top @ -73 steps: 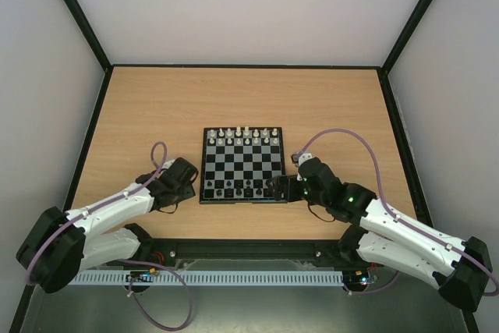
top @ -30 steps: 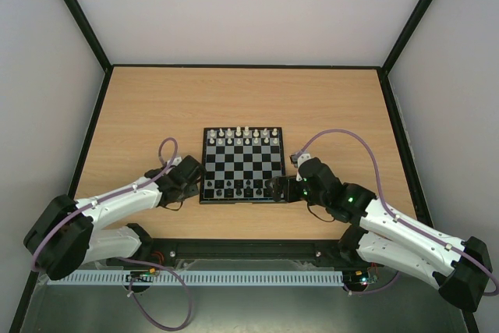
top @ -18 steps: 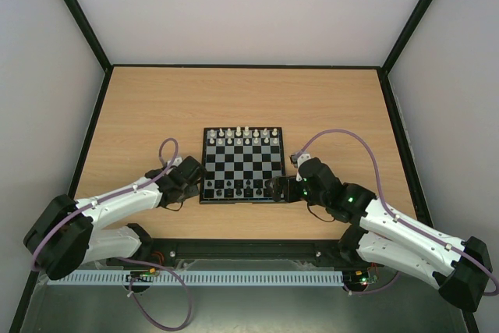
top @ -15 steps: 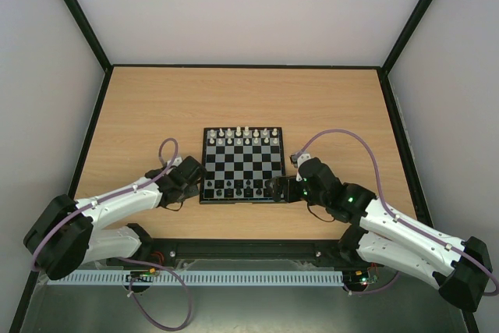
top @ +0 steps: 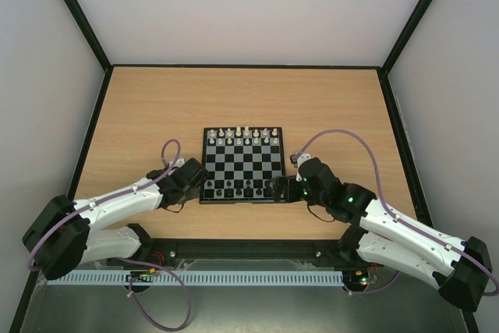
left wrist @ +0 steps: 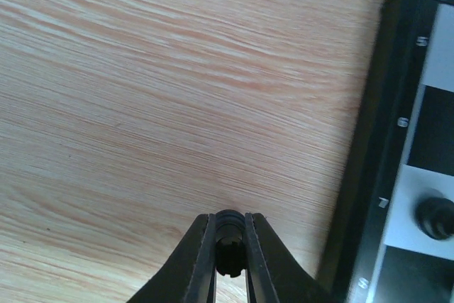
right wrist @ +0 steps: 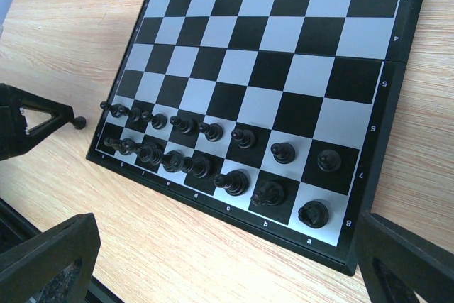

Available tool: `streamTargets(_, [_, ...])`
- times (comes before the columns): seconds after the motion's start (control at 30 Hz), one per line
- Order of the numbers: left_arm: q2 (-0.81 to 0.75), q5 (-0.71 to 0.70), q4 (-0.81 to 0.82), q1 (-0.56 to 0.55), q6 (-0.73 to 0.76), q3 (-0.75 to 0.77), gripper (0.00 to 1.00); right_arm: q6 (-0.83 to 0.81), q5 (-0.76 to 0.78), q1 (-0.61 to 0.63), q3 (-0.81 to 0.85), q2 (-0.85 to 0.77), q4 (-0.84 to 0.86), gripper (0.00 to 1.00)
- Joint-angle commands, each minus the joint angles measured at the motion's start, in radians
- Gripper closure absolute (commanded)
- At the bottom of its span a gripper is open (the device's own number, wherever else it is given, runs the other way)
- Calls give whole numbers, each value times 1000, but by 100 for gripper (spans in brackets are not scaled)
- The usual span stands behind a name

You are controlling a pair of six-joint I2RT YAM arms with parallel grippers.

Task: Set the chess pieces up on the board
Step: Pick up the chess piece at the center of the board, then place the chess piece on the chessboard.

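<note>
The board [top: 242, 163] lies mid-table, with white chess pieces [top: 242, 136] along its far rows and black ones [top: 238, 186] along its near rows. My left gripper [top: 196, 185] sits low on the wood just off the board's near-left corner. In the left wrist view this gripper [left wrist: 228, 226] is shut on a small black chess piece [left wrist: 228, 255] with a notched top, and the board's dark frame [left wrist: 376, 175] runs down the right. My right gripper [right wrist: 227, 274] stands open over the board's near-right corner [right wrist: 358, 257], nothing between its fingers [right wrist: 46, 260].
Bare wooden tabletop [top: 234, 99] surrounds the board, closed in by grey walls and a black rim. In the right wrist view the left gripper's tips [right wrist: 42, 120] and its piece [right wrist: 79, 123] sit beside the board's corner. Purple cables [top: 343, 136] loop over both arms.
My left arm has slid right toward the board's near-left corner and its jaws have closed on the black piece. The right arm has not moved.
</note>
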Motion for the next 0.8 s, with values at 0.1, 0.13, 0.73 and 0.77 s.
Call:
streamTargets(0.1, [-15, -45, -125, -77, -27, 117, 89, -15, 4, -2, -8, 0, -3, 1])
streamTargets(0.13, [-14, -48, -135, -87, -29, 130, 89, -14, 4, -1, -7, 1, -4, 1])
streamTargets(0.73, [127, -62, -203, -255, -16, 294, 89, -5, 66, -2, 6, 7, -26, 2])
streamTargets(0.77, [127, -63, -194, -259, -14, 290, 89, -5, 69, -1, 5, 8, -26, 2])
